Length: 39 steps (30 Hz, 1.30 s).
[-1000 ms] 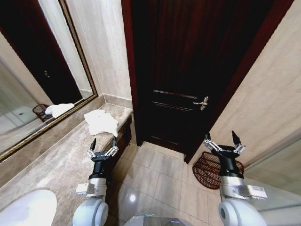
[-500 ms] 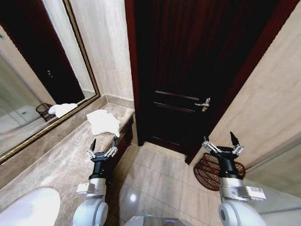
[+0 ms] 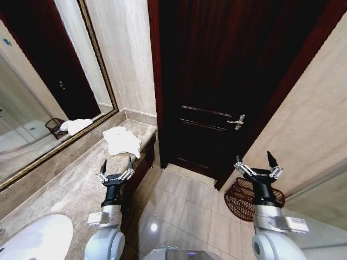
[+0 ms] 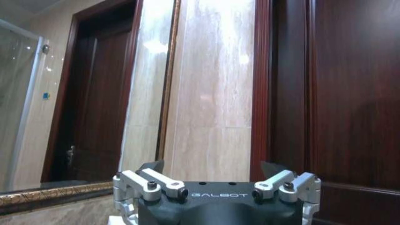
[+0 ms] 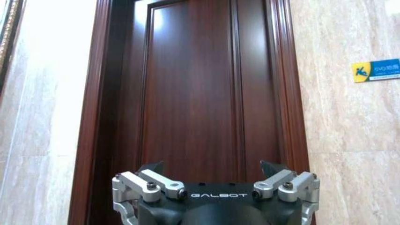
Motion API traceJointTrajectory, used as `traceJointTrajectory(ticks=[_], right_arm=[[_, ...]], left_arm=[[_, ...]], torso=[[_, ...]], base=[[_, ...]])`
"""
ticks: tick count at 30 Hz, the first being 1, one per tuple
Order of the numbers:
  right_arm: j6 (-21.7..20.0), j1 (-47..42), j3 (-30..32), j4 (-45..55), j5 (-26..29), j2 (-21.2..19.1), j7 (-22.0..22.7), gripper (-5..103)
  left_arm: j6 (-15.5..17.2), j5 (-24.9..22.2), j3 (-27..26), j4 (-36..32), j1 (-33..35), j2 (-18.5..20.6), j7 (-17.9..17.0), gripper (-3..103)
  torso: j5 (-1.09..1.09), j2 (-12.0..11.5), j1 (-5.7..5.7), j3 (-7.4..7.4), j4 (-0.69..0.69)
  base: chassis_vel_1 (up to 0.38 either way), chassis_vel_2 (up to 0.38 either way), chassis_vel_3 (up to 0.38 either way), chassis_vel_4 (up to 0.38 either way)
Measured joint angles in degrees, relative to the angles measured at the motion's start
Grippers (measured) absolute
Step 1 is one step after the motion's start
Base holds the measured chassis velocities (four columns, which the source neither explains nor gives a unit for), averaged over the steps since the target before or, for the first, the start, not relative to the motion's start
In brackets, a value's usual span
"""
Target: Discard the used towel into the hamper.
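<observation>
A crumpled white towel (image 3: 123, 141) lies on the far end of the marble counter (image 3: 70, 189), close to the wall by the door. My left gripper (image 3: 115, 164) is held upright and open above the counter's front edge, a short way nearer than the towel. Low on the floor against the right wall stands the reddish-brown woven hamper (image 3: 241, 198). The right gripper (image 3: 257, 161) is raised open in front of the hamper, partly covering it. Both wrist views show open fingers, left gripper (image 4: 214, 165) and right gripper (image 5: 212, 165), with nothing between them.
A dark wooden door (image 3: 217, 86) with a silver handle (image 3: 237, 122) faces me. A gold-framed mirror (image 3: 49, 92) runs along the left wall and reflects the towel. A white basin (image 3: 35, 238) sits in the counter at the near left. Tiled floor (image 3: 184, 206) lies between counter and hamper.
The whole head view has shifted slightly right, so the camera has moved. Both grippers hold the same raised, open pose. The towel has not been touched.
</observation>
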Motion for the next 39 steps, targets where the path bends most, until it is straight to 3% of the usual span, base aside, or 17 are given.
traceJointTrajectory(ticks=[26,39], right_arm=[[0.08,-0.06,-0.25,0.19,0.24,0.0,-1.2,100],[0.26,0.16,-0.45,-0.44,0.11,0.0,-1.2,100]], left_arm=[[0.21,2.35,0.45,0.43,0.27,0.01,-0.83,100],[3.28,2.43,0.33,0.92,0.05,0.09,-4.46,100]], torso=[[0.0,-0.3,-0.13,-0.14,0.0],[0.0,-0.35,-0.17,-0.18,0.0]], base=[[-0.044,0.042,0.045,-0.037],[-0.055,0.065,0.056,-0.058]])
